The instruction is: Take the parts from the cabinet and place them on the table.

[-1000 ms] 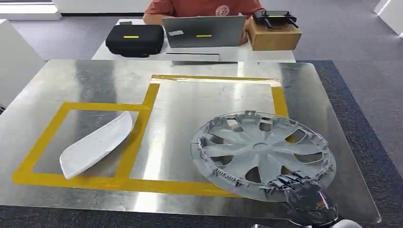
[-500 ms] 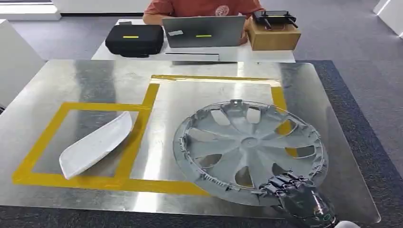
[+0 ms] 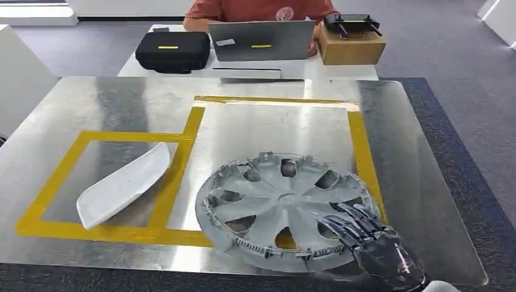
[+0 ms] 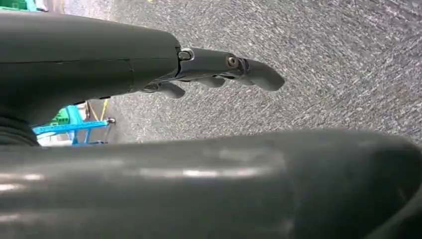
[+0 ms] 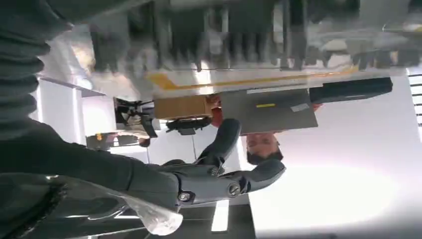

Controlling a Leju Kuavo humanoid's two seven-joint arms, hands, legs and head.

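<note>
A grey wheel cover (image 3: 280,207) lies nearly flat on the metal table (image 3: 122,97), across the near edge of the large yellow-taped square (image 3: 365,152). My right hand (image 3: 371,243) is at its near right rim, fingers spread apart over the rim; whether they touch it I cannot tell. In the right wrist view that hand (image 5: 219,174) has its fingers apart with nothing between them, and the cover (image 5: 224,40) is a blur beyond. A white curved part (image 3: 125,182) lies inside the left taped frame. My left hand (image 4: 219,69) hangs over grey carpet, fingers extended, holding nothing.
Behind the table stands a desk with a black case (image 3: 173,50), a grey laptop (image 3: 261,39) and a brown box (image 3: 352,45); a person in a red shirt (image 3: 255,9) sits there. A white surface (image 3: 18,79) is at the far left. Carpet borders the table's right side.
The wheel cover went from tilted up to nearly flat and shifted left toward the table's near edge. My right hand's fingers, curled on its rim before, are now spread.
</note>
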